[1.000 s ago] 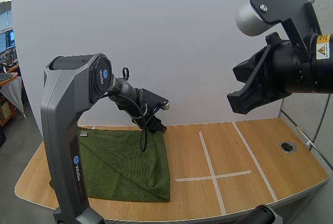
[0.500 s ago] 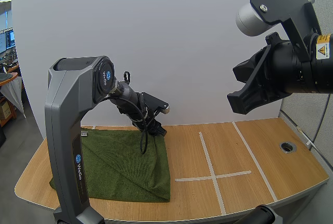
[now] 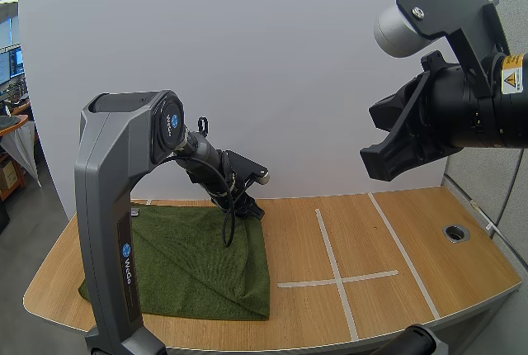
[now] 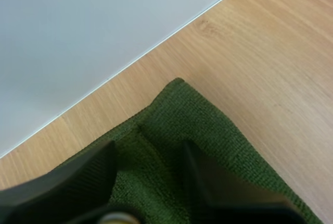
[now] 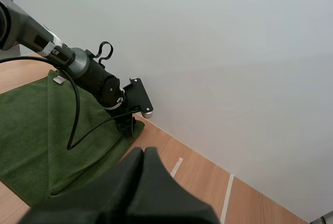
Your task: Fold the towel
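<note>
"Left wrist view first: how did the left gripper (image 4: 148,153) stand?"

"Its fingers (image 4: 78,177) were spread apart, ribbed faces inward, over the far corner of the green towel (image 4: 213,125). Whether the tips touched the cloth I could not tell."

"And the right gripper (image 5: 143,151)?"

"Its fingers lay pressed together in one dark wedge, holding nothing, raised well above the table (image 3: 412,231)."

"Where was the towel?"

"In the high view it lay flat at 9 o'clock on the pale wooden table. A diagonal crease ran from its 11 o'clock corner toward 5 o'clock. The left gripper was at its 1 o'clock corner."

"The surface around it?"

"A cross of pale tape (image 3: 338,279) lay at 3 o'clock from the towel, its left end almost touching it. A round hole (image 3: 455,232) sat at 2 o'clock from the cross. A plain white panel (image 3: 289,66) stood behind."

"What did the views add to each other?"

"The high view gave the whole towel and the tape. The left wrist view made the gap between the fingers plain. The right wrist view showed the left gripper at the towel's corner."
</note>
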Robot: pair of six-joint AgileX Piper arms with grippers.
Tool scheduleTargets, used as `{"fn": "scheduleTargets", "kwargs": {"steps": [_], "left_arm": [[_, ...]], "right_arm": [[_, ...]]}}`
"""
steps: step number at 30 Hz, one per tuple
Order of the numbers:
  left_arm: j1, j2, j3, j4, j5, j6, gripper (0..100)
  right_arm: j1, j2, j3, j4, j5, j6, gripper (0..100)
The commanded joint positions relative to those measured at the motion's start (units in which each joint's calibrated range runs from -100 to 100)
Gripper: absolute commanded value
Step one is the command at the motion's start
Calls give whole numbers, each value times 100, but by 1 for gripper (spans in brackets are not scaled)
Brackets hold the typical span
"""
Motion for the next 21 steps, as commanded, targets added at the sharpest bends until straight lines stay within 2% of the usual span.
{"fn": "scheduleTargets", "kwargs": {"steps": [1,3,5,15,21], "left_arm": [[-5,-24,-42,36,77,-16,27],[-5,-24,-42,36,92,-16,11],[-5,-24,-42,36,137,-16,0],[-5,-247,-42,36,440,-16,0],[-5,-756,-42,36,1201,-206,0]], "right_arm": [[-20,-45,24,10,0,6,0],[-20,-45,24,10,0,6,0],[-20,-45,24,10,0,6,0],[-20,-45,24,10,0,6,0],[-20,-45,24,-103,0,6,0]]}}
